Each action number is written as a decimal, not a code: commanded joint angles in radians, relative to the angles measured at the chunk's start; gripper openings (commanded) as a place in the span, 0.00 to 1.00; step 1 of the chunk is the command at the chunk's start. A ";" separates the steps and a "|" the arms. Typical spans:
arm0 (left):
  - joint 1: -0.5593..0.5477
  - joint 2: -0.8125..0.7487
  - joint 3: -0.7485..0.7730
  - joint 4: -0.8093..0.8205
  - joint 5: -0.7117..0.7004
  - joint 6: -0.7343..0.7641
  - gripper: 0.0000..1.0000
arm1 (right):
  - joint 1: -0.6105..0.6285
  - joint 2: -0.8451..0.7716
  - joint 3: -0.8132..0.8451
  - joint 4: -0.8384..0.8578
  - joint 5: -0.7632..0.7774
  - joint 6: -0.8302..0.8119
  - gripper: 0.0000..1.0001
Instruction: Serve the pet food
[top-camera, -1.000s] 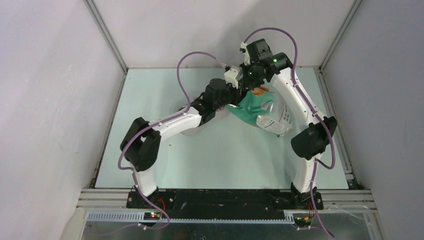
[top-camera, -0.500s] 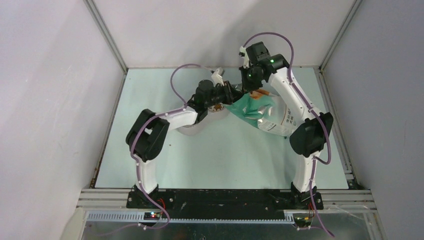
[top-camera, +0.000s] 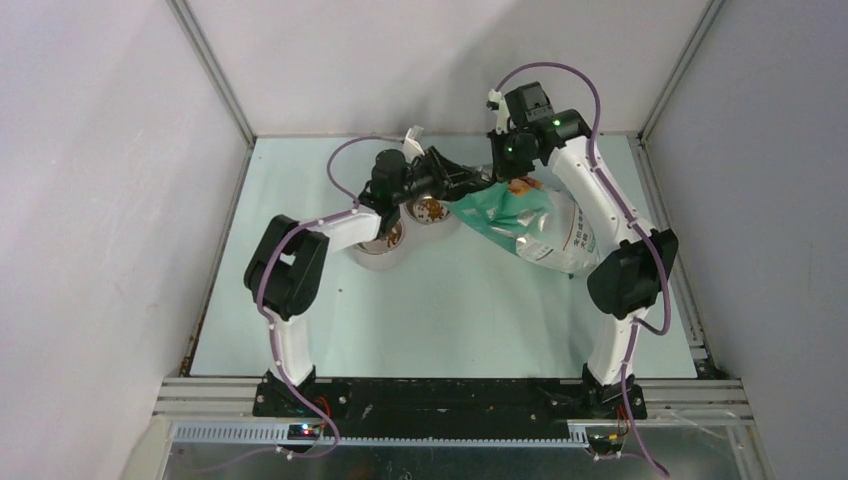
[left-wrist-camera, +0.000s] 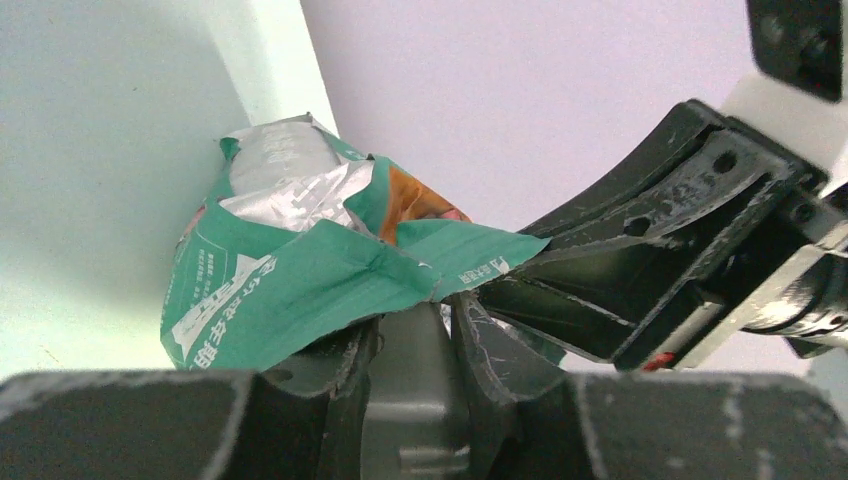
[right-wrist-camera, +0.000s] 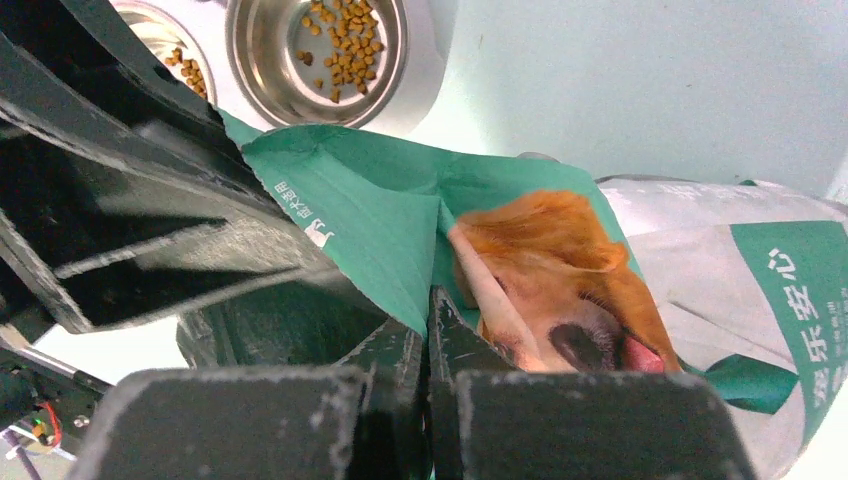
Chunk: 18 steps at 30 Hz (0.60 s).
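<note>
The pet food (right-wrist-camera: 345, 35) lies as loose kibble in a steel bowl (right-wrist-camera: 238, 55); it also shows in the top view (top-camera: 431, 209). A little more kibble (right-wrist-camera: 190, 70) sits in a second bowl (top-camera: 372, 256), half hidden by my left arm. The teal and white bag (top-camera: 540, 225) lies on its side, its mouth towards the bowls. My right gripper (right-wrist-camera: 428, 300) is shut on the bag's top edge (right-wrist-camera: 390, 200). My left gripper (left-wrist-camera: 415, 315) has its jaws a little apart, and the bag's edge (left-wrist-camera: 290, 290) lies across the tips. My left gripper holds a grey scoop by its handle.
The bowls stand at the back middle of the pale green table (top-camera: 450, 310), left of the bag. Grey walls close in behind and at both sides. Both arms meet over the bag's mouth near the back wall (top-camera: 450, 60).
My left arm has drawn back to the left, partly uncovering both bowls. The bag has settled flatter and its mouth has spread a little left. The right gripper has kept its hold.
</note>
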 joint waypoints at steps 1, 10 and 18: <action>0.070 -0.041 0.029 -0.021 -0.006 -0.082 0.00 | -0.043 -0.128 -0.037 -0.086 0.078 -0.055 0.00; 0.136 -0.101 0.003 -0.080 0.012 -0.101 0.00 | -0.044 -0.201 -0.046 -0.066 0.103 -0.098 0.00; 0.182 -0.144 -0.016 -0.031 0.066 -0.121 0.00 | -0.048 -0.263 -0.116 -0.036 0.175 -0.153 0.00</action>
